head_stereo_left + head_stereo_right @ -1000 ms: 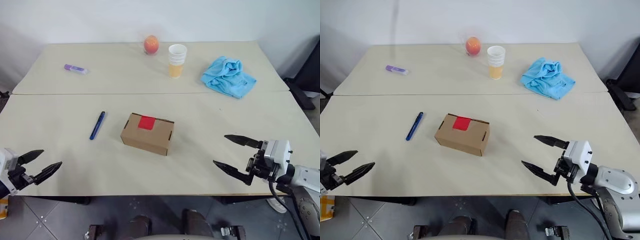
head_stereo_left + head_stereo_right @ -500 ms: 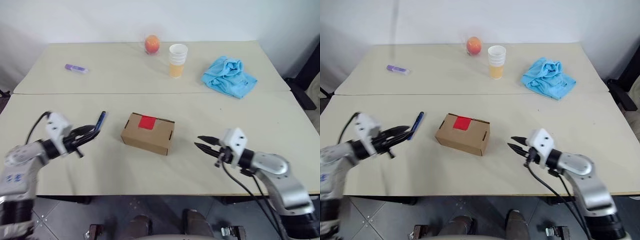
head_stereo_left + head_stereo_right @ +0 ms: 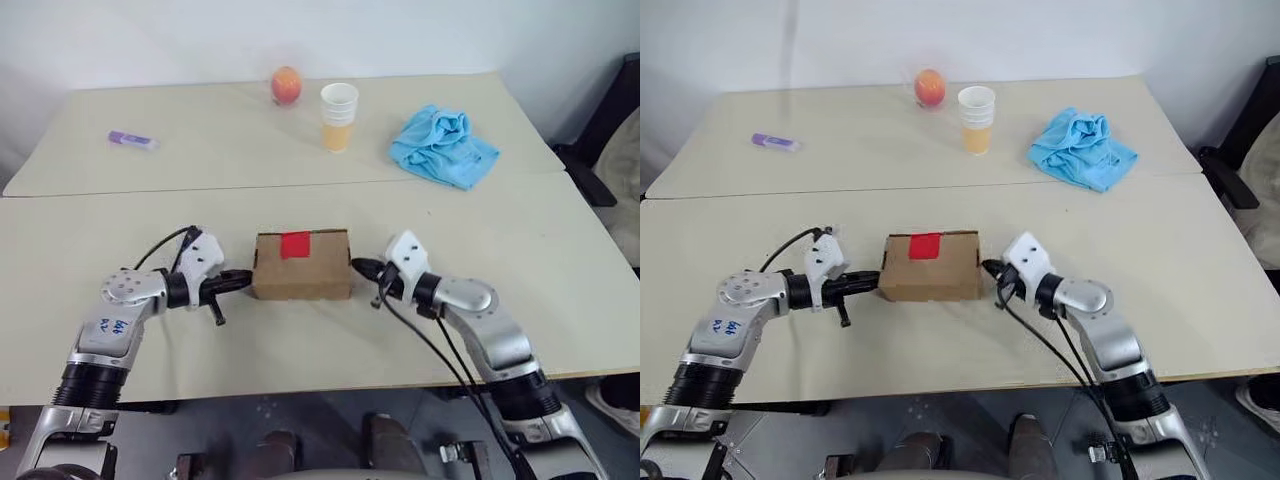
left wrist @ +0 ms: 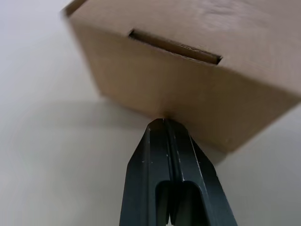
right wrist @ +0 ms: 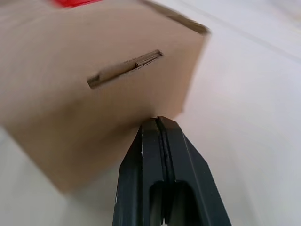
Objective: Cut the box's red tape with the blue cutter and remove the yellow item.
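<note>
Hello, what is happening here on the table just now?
The robot has a shut gripper at each end of the box: the left gripper at one short side, the right gripper at the other, with the closed tips at its walls. The red tape on the lid is uncut. Neither gripper holds anything.

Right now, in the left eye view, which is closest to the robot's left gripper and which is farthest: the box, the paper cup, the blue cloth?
From the left gripper:
1. The box, right at its shut fingertips, mid-table.
2. The paper cup, far side of the table, near the middle.
3. The blue cloth, far side, off to the right.
</note>
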Controlling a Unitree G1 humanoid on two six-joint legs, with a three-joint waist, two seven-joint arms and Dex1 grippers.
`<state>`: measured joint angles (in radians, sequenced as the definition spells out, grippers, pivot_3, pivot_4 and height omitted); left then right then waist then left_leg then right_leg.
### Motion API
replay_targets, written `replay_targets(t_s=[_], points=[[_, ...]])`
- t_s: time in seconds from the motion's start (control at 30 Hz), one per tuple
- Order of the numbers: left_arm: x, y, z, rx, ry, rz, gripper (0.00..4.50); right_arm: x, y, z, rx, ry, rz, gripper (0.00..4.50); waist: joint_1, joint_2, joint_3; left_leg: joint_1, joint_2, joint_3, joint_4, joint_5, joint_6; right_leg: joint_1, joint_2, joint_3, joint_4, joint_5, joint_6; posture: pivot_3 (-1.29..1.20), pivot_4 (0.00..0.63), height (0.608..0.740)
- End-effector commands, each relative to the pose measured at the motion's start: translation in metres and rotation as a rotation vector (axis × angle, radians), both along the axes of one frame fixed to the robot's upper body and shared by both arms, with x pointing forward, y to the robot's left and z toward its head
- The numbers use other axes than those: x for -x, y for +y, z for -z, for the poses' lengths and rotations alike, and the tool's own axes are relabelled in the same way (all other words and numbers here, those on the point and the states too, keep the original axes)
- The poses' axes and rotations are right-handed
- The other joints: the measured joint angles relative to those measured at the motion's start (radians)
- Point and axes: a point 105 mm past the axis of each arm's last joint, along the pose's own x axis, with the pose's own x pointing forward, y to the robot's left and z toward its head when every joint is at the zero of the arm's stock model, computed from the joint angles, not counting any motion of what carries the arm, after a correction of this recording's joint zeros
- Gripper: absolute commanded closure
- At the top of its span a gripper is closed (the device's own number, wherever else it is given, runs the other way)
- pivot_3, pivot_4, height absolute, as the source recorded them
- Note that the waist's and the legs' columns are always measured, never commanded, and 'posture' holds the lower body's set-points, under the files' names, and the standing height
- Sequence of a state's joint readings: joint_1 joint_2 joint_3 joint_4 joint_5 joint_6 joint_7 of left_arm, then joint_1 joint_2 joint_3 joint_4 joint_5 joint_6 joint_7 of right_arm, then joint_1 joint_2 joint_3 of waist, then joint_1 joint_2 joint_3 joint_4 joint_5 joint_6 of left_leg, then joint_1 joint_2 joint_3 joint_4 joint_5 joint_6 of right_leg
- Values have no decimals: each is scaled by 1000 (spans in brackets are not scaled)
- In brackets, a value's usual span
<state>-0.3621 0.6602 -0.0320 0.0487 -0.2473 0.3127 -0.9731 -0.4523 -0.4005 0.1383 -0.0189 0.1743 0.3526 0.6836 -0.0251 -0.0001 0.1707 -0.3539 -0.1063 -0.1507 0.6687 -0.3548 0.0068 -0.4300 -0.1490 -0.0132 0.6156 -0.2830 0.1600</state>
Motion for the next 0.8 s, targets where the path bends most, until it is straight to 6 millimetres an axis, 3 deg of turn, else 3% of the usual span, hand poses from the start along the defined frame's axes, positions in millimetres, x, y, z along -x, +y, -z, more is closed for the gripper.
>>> replay_targets(t_s=[0.03, 0.17, 0.23, 0.37, 0.47, 0.53, 0.67, 0.77, 0.8], points=[[24, -38, -8, 66, 12, 178, 4489, -10, 0, -15, -29, -28, -25, 4500, -2, 0, 0, 0, 0, 0, 0, 0, 0, 0, 0, 1, 0, 0, 0, 0, 150, 740], [46, -60, -11, 143, 55, 269, 4489, -31, -21, -21, 44, -80, 12, 4500, -3, 0, 0, 0, 0, 0, -1, 0, 0, -1, 0, 1, 0, 0, 0, 0, 150, 740], [54, -59, -16, 162, 66, 302, 4489, -38, -36, -28, 83, -112, 31, 4500, -3, 0, 0, 0, 0, 1, -1, 0, 0, -1, 0, 1, 0, 0, 0, 0, 150, 740], [31, -28, -57, 245, 56, 218, 4489, -35, -71, -41, 131, -129, 64, 4500, 2, 0, 1, -1, 0, 1, 1, 0, 0, -1, 0, 1, 1, 0, 0, 0, 150, 740], [19, -18, -81, 299, 49, 206, 4489, -25, -81, -37, 152, -97, 61, 4500, 6, 0, 0, -2, 0, 0, 4, 0, 0, -1, 0, 0, 2, 0, 0, 0, 150, 740], [2, -15, -94, 289, 11, 178, 4489, -7, -84, -29, 161, -51, 36, 4500, 10, 0, 0, -2, -1, 0, 5, 0, 0, 0, 0, 0, 2, 0, 0, 0, 150, 740], [-13, -18, -89, 243, -9, 172, 4489, 15, -81, -21, 150, 8, 16, 4500, 16, 0, 0, -2, -1, 0, 5, 0, 0, -1, 0, 0, 2, 0, 0, 0, 150, 740], [4, -22, -77, 240, 106, 238, 4489, 26, -78, -17, 140, 36, 16, 4500, 10, 0, 1, -2, -1, 0, 6, 0, 0, -2, 0, 2, 3, 0, 1, 0, 150, 740], [18, -17, -73, 214, 169, 277, 4489, 24, -77, -17, 146, 19, 28, 4500, 6, 0, 1, -2, -1, 0, 6, 0, 0, -2, 0, 2, 3, 0, 1, 0, 150, 740]])
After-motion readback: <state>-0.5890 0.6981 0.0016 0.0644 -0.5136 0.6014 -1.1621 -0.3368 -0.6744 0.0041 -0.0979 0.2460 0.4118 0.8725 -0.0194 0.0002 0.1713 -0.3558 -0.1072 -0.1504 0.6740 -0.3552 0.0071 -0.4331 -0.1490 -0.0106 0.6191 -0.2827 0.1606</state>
